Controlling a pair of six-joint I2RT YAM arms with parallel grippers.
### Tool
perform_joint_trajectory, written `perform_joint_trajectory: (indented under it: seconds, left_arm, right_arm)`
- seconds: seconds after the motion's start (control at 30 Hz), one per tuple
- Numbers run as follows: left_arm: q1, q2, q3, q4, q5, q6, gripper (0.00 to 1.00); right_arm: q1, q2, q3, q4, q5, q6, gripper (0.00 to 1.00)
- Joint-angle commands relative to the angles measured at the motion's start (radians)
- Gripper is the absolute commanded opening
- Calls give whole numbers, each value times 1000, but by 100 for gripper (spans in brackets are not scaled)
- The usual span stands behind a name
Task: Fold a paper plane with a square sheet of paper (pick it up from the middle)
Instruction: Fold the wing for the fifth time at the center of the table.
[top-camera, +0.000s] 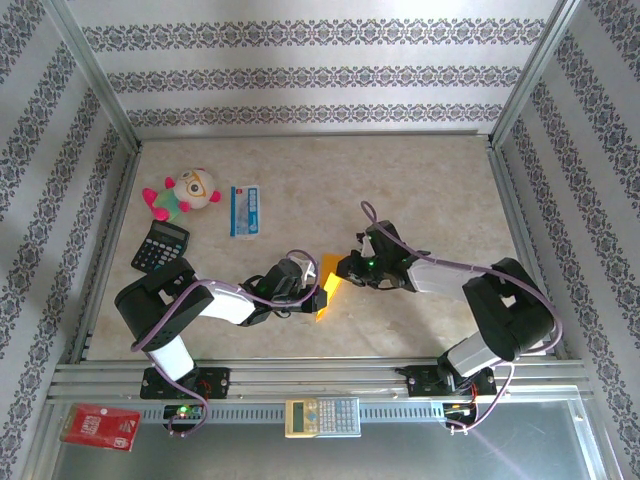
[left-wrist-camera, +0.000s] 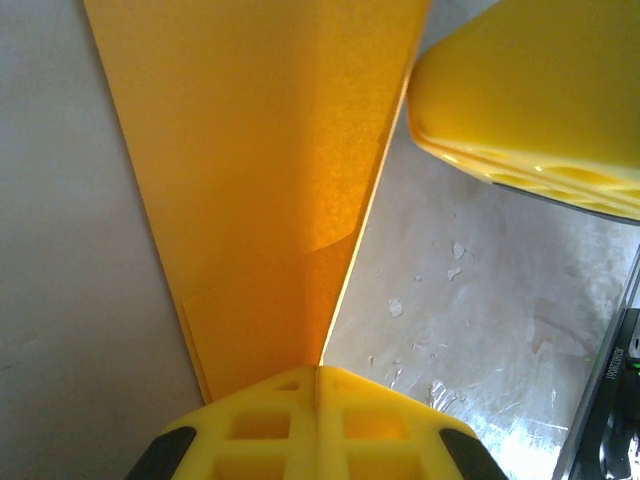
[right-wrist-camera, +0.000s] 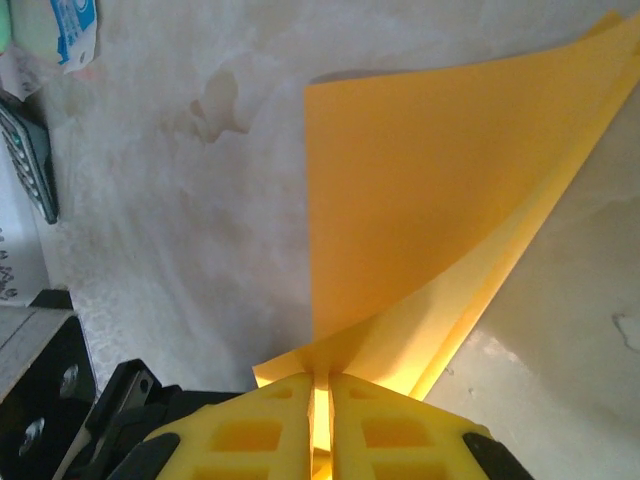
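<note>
The orange-yellow paper (top-camera: 328, 283) is found just in front of the middle of the table (top-camera: 440, 190), raised off the surface and folded into several layers that taper to a narrow end. It is seen between the two arms. The left gripper (left-wrist-camera: 318, 395) is observed closed on the narrow end of the paper, with its yellow fingers pressed together and the layers fanning out beyond them. The right gripper (right-wrist-camera: 320, 400) is observed closing on the opposite edge, a thin strip of paper being seen in the slit between its fingers; the layers part slightly above that gripper. In the overhead view the two grippers are placed just beside each other, with the paper between them. A plush toy (top-camera: 185, 193), a blue-and-white packet (top-camera: 245, 210) and a black calculator (top-camera: 160, 246) are noted at the far left, well apart from the paper.
</note>
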Motion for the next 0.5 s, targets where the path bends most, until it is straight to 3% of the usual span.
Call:
perform_joint_trajectory:
  seconds: [0.0, 0.47]
  left_arm:
    - [16, 27, -24, -9, -2, -9, 0]
    - [18, 17, -23, -18, -7, -5, 14]
  right_arm:
    - [16, 34, 43, 43, 7, 3, 12]
    - [50, 152, 76, 126, -19, 21, 10]
